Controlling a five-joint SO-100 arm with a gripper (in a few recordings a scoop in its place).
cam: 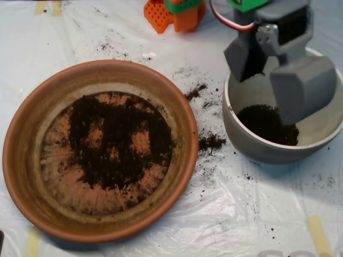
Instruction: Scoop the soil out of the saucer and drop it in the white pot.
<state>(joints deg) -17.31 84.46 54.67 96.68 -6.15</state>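
There was one big orange-brown saucer (pixel 24 155) at the left of the frame and one white pot (pixel 252 147) at the right. One grey scoop (pixel 278 80) hung over the pot at the upper right. Soil (pixel 115 142) lay in two heaps, one in each dish. Two small spilled clumps (pixel 211 142) sat between them on one plastic sheet (pixel 257 214).

Black-brown soil (pixel 115 142), orange-brown saucer (pixel 27 123), greyish-white pot (pixel 252 144), grey tool (pixel 276 67)
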